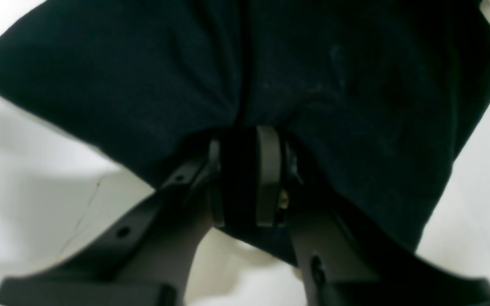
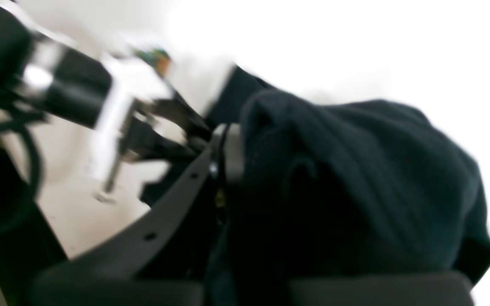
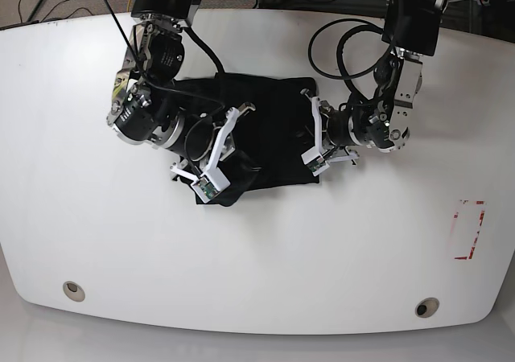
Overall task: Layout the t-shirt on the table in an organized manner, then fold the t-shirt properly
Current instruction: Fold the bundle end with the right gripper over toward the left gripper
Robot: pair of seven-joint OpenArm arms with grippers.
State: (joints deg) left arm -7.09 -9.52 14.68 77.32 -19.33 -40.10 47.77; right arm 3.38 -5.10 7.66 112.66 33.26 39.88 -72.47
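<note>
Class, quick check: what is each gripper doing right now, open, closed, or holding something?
Left gripper: closed on the black t-shirt.
Right gripper: closed on the same t-shirt.

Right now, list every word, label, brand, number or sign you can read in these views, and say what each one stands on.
No readable text in any view.
Red-outlined rectangle mark on the table: a sign only, with no letters or numbers.
Dark t-shirt: no print or tag that shows.
The right wrist view is too blurred to read anything, including a small coloured patch in it.
</note>
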